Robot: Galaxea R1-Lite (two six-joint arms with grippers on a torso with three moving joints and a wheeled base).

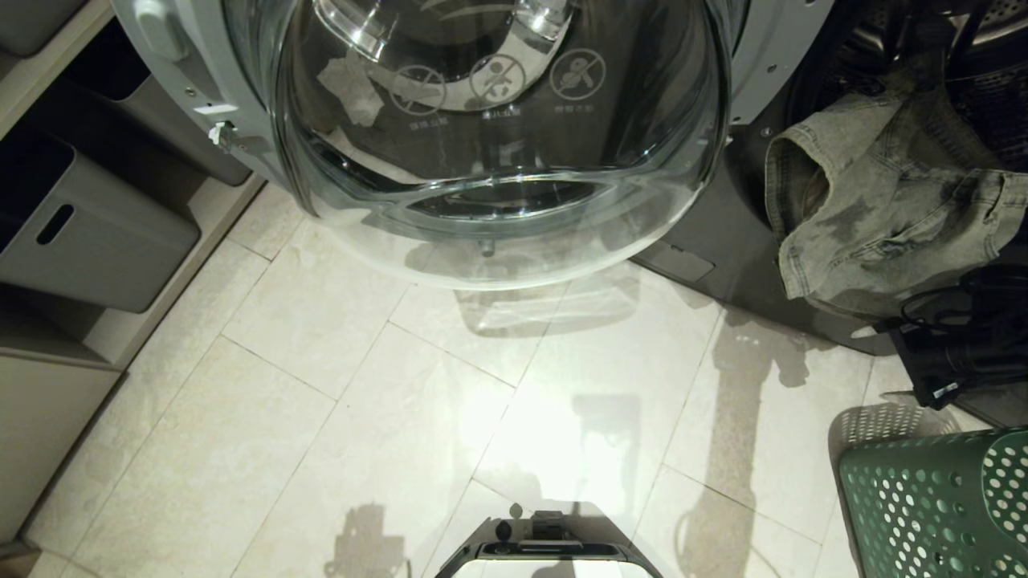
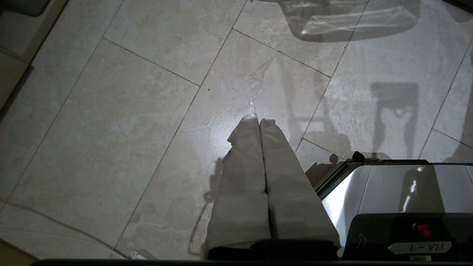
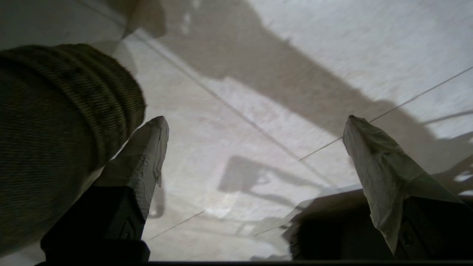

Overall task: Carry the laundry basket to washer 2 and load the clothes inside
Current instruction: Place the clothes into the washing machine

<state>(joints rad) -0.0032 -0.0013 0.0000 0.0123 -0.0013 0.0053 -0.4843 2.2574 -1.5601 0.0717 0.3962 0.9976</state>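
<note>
Washer 2 has its round glass door [image 1: 498,144] swung open, and its dark drum mouth [image 1: 923,48] lies at the far right. A faded denim garment [image 1: 883,201] hangs half out over the drum's rim. The green perforated laundry basket [image 1: 940,506] stands on the floor at the lower right. My right arm [image 1: 964,345] shows as a black mass just below the denim. My right gripper [image 3: 255,122] is open with nothing between its fingers, above floor tiles. A dark ribbed cuff [image 3: 55,122] hangs beside one finger, outside the jaws. My left gripper [image 2: 258,120] is shut and empty, parked over the floor.
Grey storage bins [image 1: 88,233] sit on low shelves along the left. My base's front edge [image 1: 546,554] shows at the bottom, also the base [image 2: 388,192] beside the left gripper. Pale tiled floor [image 1: 361,401] spreads between the door and the base.
</note>
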